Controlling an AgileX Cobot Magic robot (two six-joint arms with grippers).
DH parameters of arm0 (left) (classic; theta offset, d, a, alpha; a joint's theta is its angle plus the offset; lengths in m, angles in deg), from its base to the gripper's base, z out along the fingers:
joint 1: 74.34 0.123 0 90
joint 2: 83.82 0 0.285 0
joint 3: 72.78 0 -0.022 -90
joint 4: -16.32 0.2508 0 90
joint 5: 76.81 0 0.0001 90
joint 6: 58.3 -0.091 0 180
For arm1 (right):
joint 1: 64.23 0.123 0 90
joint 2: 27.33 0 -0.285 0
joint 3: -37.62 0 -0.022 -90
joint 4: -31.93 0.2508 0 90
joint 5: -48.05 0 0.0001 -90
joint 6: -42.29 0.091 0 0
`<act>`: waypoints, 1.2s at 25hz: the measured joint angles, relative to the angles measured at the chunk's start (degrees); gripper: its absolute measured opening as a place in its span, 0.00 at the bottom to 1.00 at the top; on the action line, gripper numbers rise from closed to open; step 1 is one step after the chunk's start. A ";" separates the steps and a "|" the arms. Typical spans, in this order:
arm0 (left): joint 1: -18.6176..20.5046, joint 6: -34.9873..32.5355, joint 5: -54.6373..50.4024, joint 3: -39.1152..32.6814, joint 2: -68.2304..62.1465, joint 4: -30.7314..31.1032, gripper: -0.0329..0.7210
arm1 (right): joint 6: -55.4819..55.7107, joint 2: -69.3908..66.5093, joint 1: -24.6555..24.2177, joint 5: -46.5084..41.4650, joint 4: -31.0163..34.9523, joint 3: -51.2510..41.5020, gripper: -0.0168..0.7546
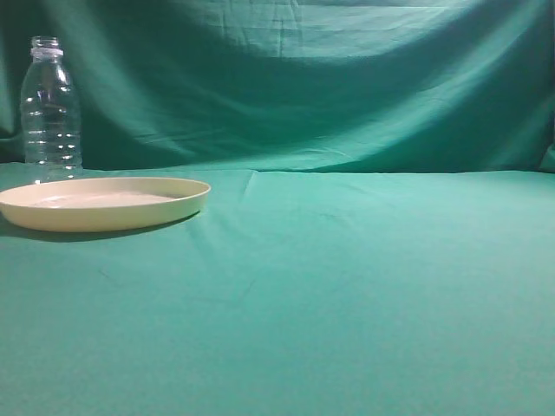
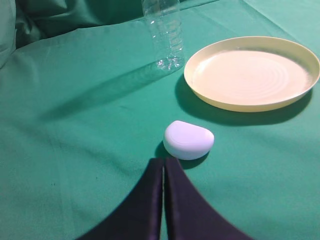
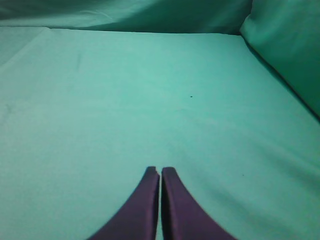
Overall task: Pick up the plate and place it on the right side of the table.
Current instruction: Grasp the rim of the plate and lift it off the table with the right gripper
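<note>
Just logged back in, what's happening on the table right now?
Nothing is being handled yet. The plate sits empty on the left side of the table, with a clear bottle upright just behind it and a small white rounded object nearby. The left gripper and right gripper are both shut, empty, and hovering above the cloth.

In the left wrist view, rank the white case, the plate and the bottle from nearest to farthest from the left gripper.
From the left gripper, shut at the bottom edge:
1. White case, just ahead, slightly right.
2. Plate, farther off to the right.
3. Bottle, standing at the back, left of the plate.
</note>
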 joint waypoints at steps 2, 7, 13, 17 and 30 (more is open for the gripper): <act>0.00 0.00 0.00 0.00 0.00 0.00 0.04 | 0.00 0.00 0.00 0.00 0.00 0.00 0.02; 0.00 0.00 0.00 0.00 0.00 0.00 0.04 | 0.00 0.00 0.00 0.00 0.00 0.00 0.02; 0.00 0.00 0.00 0.00 0.00 0.00 0.04 | 0.00 0.00 0.00 0.00 0.00 0.00 0.02; 0.00 0.00 0.00 0.00 0.00 0.00 0.04 | 0.00 0.00 0.00 0.00 0.00 0.00 0.02; 0.00 0.00 0.00 0.00 0.00 0.00 0.04 | 7.78 -0.54 0.00 21.67 6.93 5.31 0.02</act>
